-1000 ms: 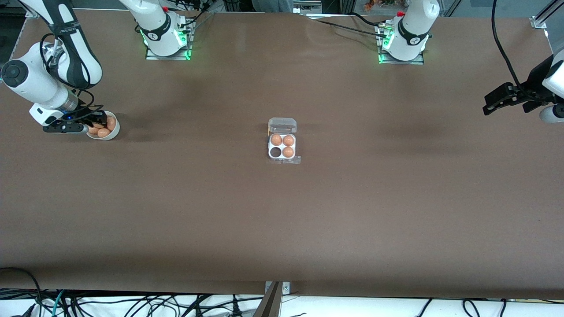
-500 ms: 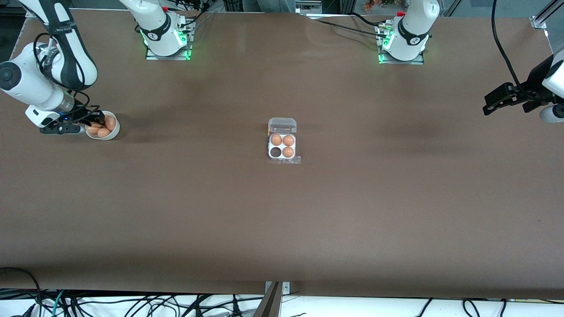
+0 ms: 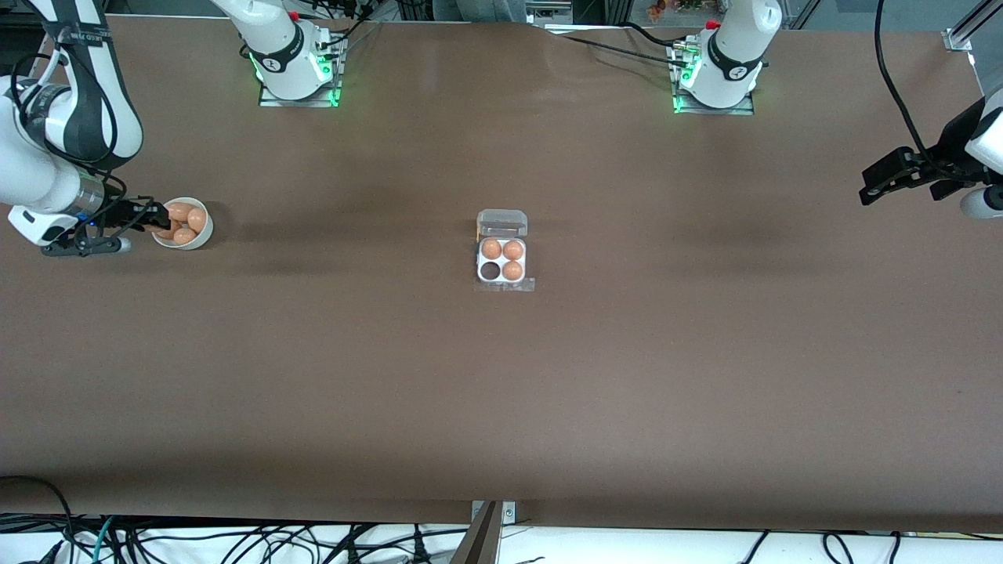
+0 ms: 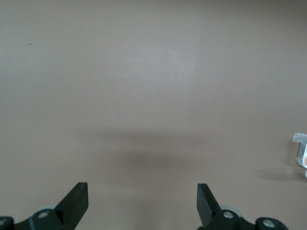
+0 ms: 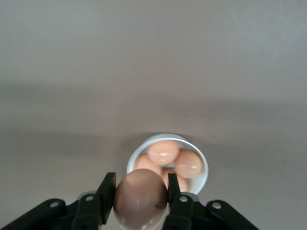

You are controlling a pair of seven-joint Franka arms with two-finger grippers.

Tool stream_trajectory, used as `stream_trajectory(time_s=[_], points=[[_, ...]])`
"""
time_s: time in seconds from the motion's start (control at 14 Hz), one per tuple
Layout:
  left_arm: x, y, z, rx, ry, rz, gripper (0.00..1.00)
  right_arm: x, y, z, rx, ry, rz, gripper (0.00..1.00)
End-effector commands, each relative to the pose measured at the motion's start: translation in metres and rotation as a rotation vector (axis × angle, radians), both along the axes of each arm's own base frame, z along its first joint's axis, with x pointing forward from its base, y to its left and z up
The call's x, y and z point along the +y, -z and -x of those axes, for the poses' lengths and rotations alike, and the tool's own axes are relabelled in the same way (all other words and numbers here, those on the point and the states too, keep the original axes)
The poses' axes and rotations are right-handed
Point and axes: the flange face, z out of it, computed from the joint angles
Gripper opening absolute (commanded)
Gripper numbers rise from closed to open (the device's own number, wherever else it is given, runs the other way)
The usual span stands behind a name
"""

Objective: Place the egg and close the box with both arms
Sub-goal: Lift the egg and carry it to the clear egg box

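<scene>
The box (image 3: 501, 260) lies open mid-table, its clear lid (image 3: 502, 223) folded back toward the robots' bases. Three brown eggs (image 3: 512, 250) fill its cells, and one cell (image 3: 490, 271) is empty. My right gripper (image 3: 159, 223) (image 5: 140, 182) hangs over the edge of a white bowl (image 3: 193, 244) (image 5: 140, 150) and is shut on a brown egg (image 5: 140, 197). My left gripper (image 3: 868, 190) (image 4: 142, 191) waits open over bare table at the left arm's end, with nothing between its fingers. A corner of the box (image 4: 301, 149) shows in the left wrist view.
The white bowl holds several more brown eggs (image 5: 164, 152) (image 3: 186, 221) at the right arm's end of the table. The two green-lit arm bases (image 3: 298, 74) (image 3: 715, 78) stand along the table's edge farthest from the front camera. Brown tabletop (image 3: 501, 392) surrounds the box.
My right gripper has risen out of the bowl with an egg and drawn back toward the right arm's end of the table. The left arm has not moved.
</scene>
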Motion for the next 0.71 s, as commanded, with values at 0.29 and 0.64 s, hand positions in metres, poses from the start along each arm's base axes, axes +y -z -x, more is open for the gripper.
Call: stream_trajectory(time_s=[0.29, 0.64], points=[[0.004, -0.005, -0.002, 0.003, 0.010, 0.000, 1.00, 0.219, -0.015, -0.074, -0.011, 0.122, 0.064, 0.26], [0.006, -0.005, -0.002, 0.003, 0.007, 0.000, 1.00, 0.393, 0.028, -0.085, -0.016, 0.264, 0.032, 0.26]])
